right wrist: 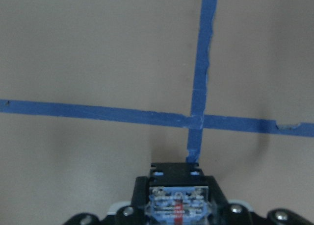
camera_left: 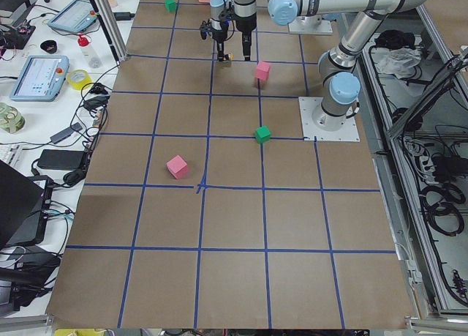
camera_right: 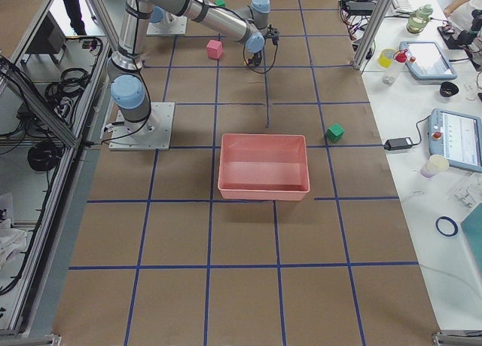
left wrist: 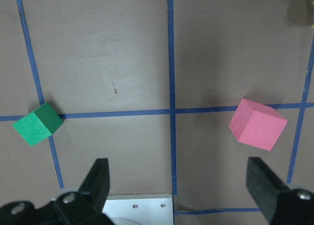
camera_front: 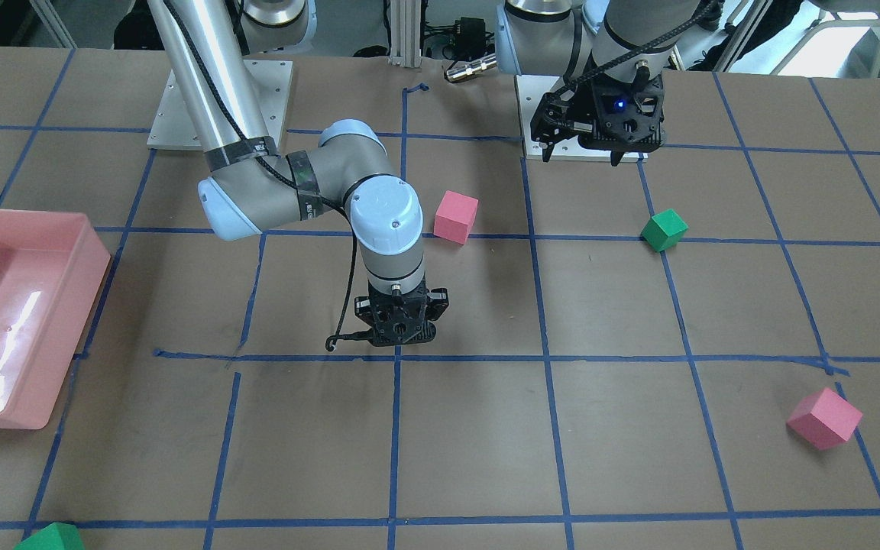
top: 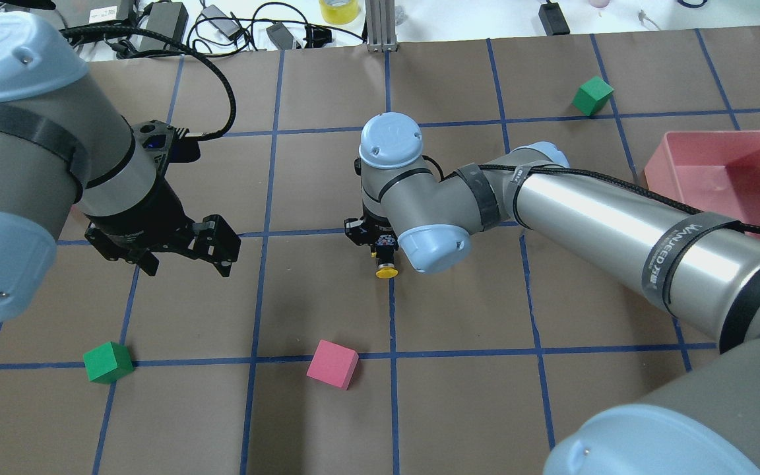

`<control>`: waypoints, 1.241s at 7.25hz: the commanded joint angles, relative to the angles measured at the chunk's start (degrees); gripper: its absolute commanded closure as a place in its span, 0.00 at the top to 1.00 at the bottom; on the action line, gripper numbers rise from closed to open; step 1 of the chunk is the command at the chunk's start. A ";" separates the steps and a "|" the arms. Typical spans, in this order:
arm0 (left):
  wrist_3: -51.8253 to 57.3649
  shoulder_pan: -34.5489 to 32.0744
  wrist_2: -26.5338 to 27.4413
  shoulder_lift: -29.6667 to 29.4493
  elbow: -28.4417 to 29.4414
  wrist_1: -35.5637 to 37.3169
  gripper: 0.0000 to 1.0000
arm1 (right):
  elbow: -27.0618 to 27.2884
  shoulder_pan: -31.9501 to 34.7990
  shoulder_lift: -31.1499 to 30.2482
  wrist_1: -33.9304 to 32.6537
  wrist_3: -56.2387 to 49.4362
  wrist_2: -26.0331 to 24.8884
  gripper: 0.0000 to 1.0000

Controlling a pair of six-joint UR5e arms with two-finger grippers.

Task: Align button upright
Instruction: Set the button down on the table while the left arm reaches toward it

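Note:
The button shows in the overhead view: its yellow cap (top: 387,270) sticks out sideways toward the robot, below the black base. My right gripper (top: 380,245) is shut on the base and holds the button low over the table's middle, near a crossing of blue tape lines. In the right wrist view the grey-black blocky base (right wrist: 179,190) sits between the jaws. In the front view the right gripper (camera_front: 400,336) hides the button. My left gripper (top: 179,254) is open and empty, hovering high over the table in front of its base plate; its fingers (left wrist: 100,178) stand wide apart.
A pink cube (camera_front: 456,217) lies behind the right gripper. A green cube (camera_front: 664,230) lies near the left arm, another pink cube (camera_front: 824,418) at the front, another green cube (camera_front: 50,538) at the front corner. A pink tray (camera_front: 92,267) stands on the robot's right.

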 commanded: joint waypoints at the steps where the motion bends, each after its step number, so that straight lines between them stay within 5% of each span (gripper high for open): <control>1: -0.18 -0.62 -2.47 0.85 -4.56 6.29 1.00 | 0.09 0.05 0.06 0.05 0.03 0.48 0.09; 2: -0.09 -1.14 -2.47 1.99 -10.08 12.70 1.00 | 0.09 0.05 0.06 0.05 0.03 0.83 0.47; 5: -0.79 -3.59 -2.30 3.49 -16.10 16.19 1.00 | -0.17 -0.04 -1.86 0.84 -2.93 0.84 1.00; 7: -0.97 -5.62 -2.38 3.76 -17.07 18.72 1.00 | -3.75 -3.62 -9.05 8.61 -10.94 0.48 1.00; 9: -1.41 -7.29 -5.00 2.98 -25.02 33.93 1.00 | -11.73 -15.09 -14.24 25.71 -24.58 0.30 1.00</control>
